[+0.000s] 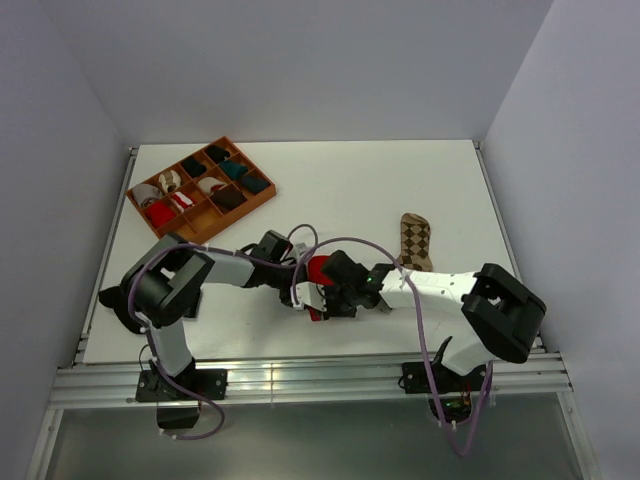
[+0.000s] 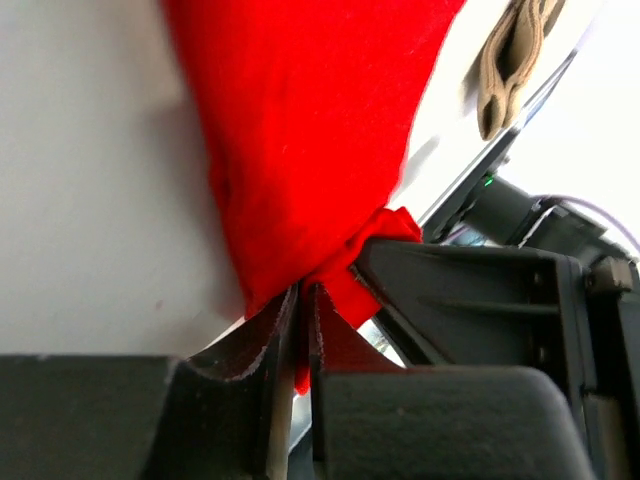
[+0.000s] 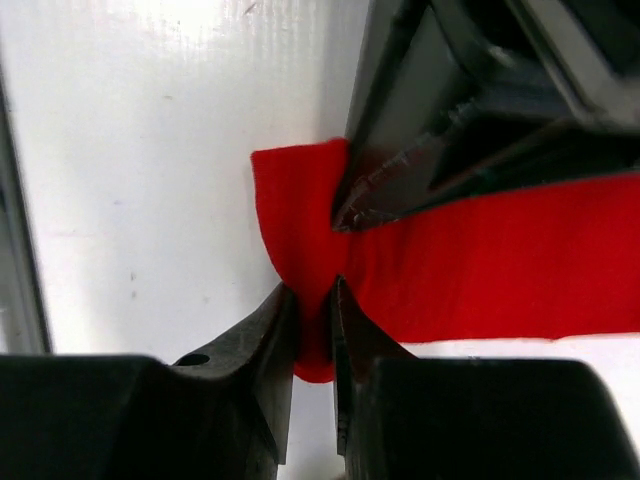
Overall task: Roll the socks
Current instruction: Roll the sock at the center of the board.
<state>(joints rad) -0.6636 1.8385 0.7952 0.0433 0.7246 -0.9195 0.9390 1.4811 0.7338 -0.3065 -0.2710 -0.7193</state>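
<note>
The red sock [image 1: 319, 272] lies near the table's front middle, mostly hidden under both grippers; its white patch does not show. My left gripper [image 1: 303, 287] is shut on an edge of the red sock [image 2: 300, 150]. My right gripper [image 1: 335, 295] is shut on the same end of the red sock [image 3: 480, 270], right beside the left fingers [image 3: 400, 190]. The tan-and-brown argyle sock [image 1: 416, 240] lies flat to the right; it also shows in the left wrist view [image 2: 510, 60].
An orange compartment tray [image 1: 262, 196] holding several rolled socks stands at the back left. The table's front edge and metal rails [image 1: 300, 375] run just below the grippers. Grey walls close in the sides.
</note>
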